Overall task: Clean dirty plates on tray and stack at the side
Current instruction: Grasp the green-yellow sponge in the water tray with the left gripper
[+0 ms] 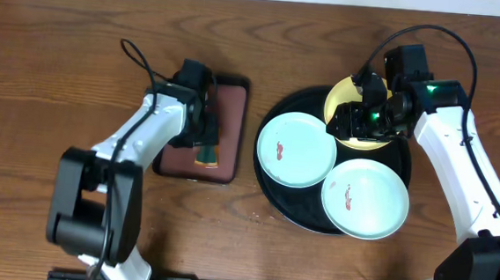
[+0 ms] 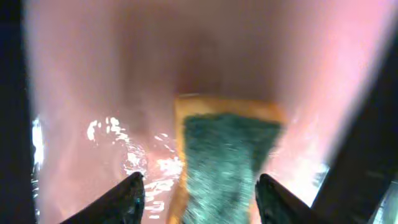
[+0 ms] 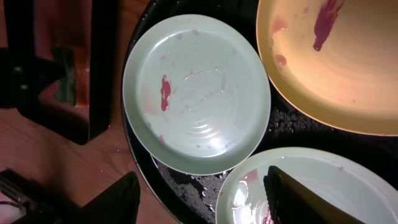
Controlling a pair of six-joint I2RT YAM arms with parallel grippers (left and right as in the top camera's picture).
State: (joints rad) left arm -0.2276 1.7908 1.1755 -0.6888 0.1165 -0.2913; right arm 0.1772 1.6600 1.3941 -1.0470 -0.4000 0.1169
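On the round black tray (image 1: 285, 200) lie three plates, each with a reddish smear: a mint plate (image 1: 296, 148) at the left, a second mint plate (image 1: 366, 198) at the front, and a pale yellow plate (image 1: 341, 95) at the back. My right gripper (image 1: 344, 120) hovers open over the yellow plate. In its wrist view the fingers (image 3: 118, 199) straddle the tray's rim (image 3: 186, 180), with nothing held. My left gripper (image 1: 204, 141) stands low over a green-and-yellow sponge (image 2: 227, 155). Its jaws are apart on either side of the sponge, with a gap at the left finger.
The sponge (image 1: 207, 155) lies on a small rectangular brown tray (image 1: 231, 99), wet and shiny in the left wrist view, left of the black tray. Bare wooden table (image 1: 43, 73) surrounds both trays. The right arm (image 1: 460, 163) reaches in from the right edge.
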